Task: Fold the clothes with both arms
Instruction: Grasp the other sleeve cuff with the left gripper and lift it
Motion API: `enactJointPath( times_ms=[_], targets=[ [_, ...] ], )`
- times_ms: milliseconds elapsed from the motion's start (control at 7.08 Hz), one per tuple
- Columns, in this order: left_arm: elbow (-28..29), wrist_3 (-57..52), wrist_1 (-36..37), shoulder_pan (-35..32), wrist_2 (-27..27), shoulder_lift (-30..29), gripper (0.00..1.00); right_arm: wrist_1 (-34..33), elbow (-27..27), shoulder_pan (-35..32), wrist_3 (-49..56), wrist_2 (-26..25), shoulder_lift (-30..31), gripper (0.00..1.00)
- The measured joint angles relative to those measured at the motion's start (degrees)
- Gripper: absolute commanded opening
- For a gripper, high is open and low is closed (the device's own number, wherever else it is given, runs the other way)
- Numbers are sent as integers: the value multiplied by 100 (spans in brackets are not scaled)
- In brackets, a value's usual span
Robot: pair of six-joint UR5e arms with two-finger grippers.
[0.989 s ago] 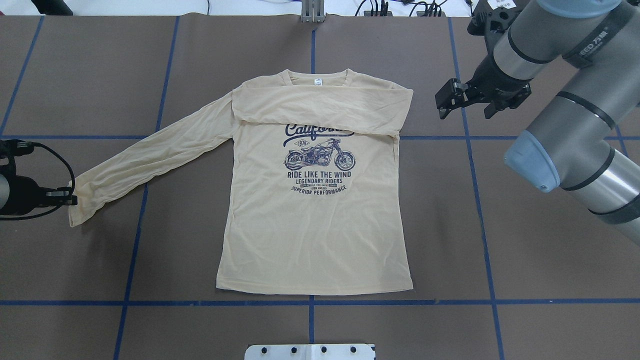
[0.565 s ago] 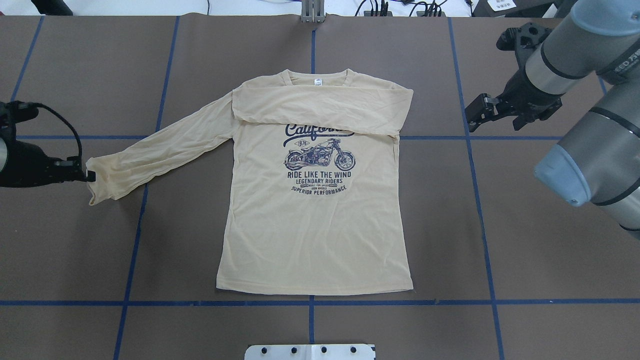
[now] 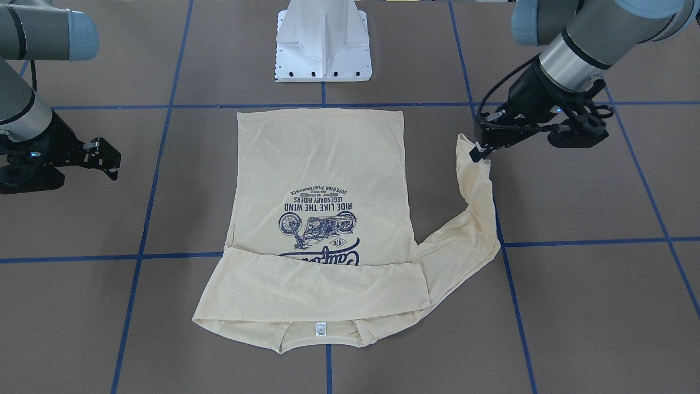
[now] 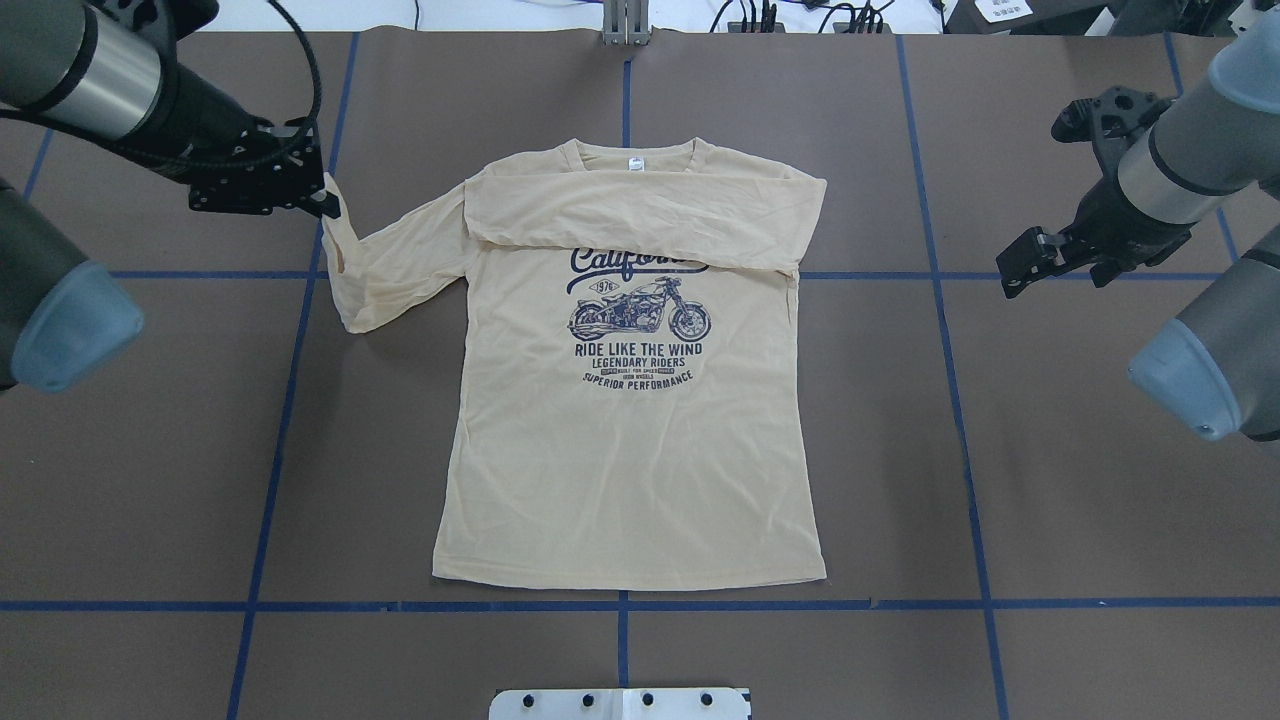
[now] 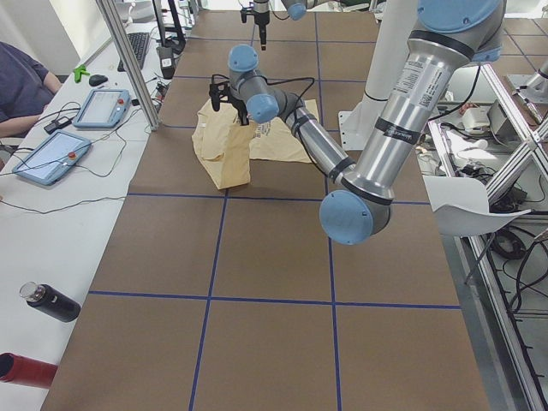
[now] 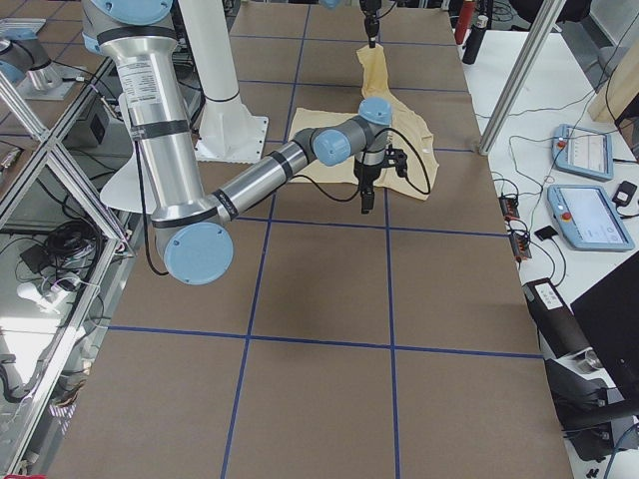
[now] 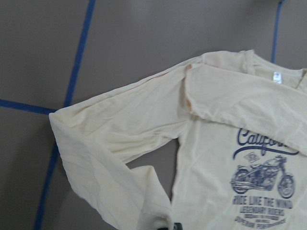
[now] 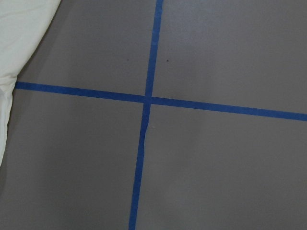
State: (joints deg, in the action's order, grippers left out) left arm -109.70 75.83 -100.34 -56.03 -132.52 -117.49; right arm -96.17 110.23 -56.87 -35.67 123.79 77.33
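The cream-yellow long-sleeved T-shirt lies flat, print up, in the middle of the table. One sleeve is folded across its chest. My left gripper is shut on the cuff of the other sleeve and holds it off the table beside the shoulder, so the sleeve hangs doubled. From the front, the same gripper pinches the cuff above the drooping sleeve. My right gripper hovers open and holds nothing, well off the shirt's other side, also seen from the front.
Blue tape lines grid the brown table. The white pedestal base stands at the robot's edge. A side table beyond the far edge carries tablets, where a person sits. A dark bottle lies there too.
My left gripper has carried the cuff away from the robot and inward toward the shirt's shoulder, lifting and doubling the sleeve. The right gripper drew further right, away from the shirt.
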Motion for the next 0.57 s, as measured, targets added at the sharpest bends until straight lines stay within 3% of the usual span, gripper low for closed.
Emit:
enactJointPath(
  times_ms=[283, 565],
  targets=[
    [434, 574, 152, 230, -133, -959, 0, 0, 9, -46, 30, 10, 32, 100],
    [968, 1057, -269, 573, -148, -1543, 0, -5, 5, -50, 32, 8, 34, 100]
  ],
)
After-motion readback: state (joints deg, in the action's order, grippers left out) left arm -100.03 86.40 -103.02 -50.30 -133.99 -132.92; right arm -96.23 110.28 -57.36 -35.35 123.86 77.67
